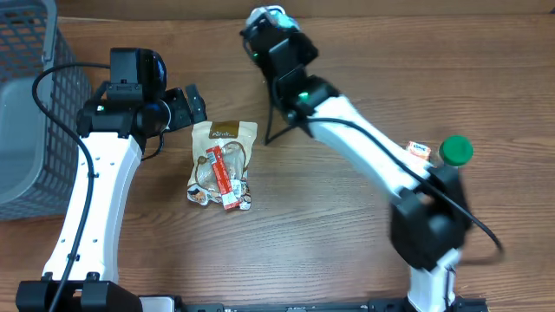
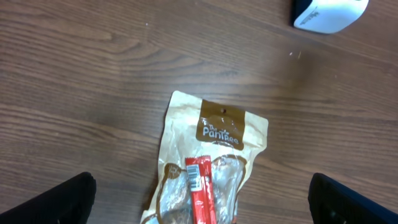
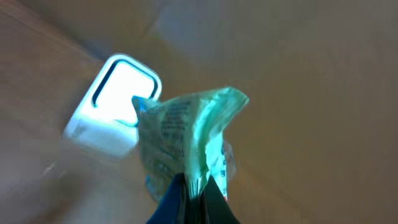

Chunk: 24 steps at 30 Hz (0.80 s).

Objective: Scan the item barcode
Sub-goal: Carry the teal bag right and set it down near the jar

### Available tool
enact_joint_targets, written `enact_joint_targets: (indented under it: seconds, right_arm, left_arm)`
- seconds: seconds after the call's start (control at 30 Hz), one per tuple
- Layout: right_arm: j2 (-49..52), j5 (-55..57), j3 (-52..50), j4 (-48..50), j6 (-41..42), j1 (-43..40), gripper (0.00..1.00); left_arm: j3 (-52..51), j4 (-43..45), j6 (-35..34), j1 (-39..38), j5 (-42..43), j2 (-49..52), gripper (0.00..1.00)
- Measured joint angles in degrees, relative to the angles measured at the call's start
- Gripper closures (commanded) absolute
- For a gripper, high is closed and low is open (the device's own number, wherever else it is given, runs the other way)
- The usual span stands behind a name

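Wood-grain table (image 1: pixel 347 243), brown: one. Arms: two. Left gripper (image 1: pixel 189 108): fingers spread wide, grasping nothing, just beside one tan pouch (image 2: pixel 211 162) lettered "The Pan…", remainder unclear, with a red inner label. Right gripper (image 3: pixel 196 202): clenched on one pale green packet (image 3: pixel 186 137), print unreadable, held up near one white scanner (image 3: pixel 115 102), far centre. Grey plastic basket (image 1: pixel 22 35): one, far left. Green-capped item (image 1: pixel 455 150): one, right.

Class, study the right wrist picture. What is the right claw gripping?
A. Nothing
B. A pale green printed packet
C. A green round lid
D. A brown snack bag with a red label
B: the shut right claw pinches the pale green packet by its lower edge, with the white scanner behind it; the brown snack bag lies on the table.
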Motion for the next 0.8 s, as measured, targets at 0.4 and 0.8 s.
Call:
enact_joint_targets:
  seconds: [0.4,0.8]
  right_arm:
    - [-10.8,-26.4,-3.3,-45.7,27.0,-4.4,0.96]
    - [-10.4,-30.5,-19.3,-44.6,27.7,-16.1,0.26]
  left_arm:
    - [0.0,0.0,0.0,0.0,0.0,0.0,0.00]
    - [0.0,0.0,0.0,0.0,0.0,0.0,0.00]
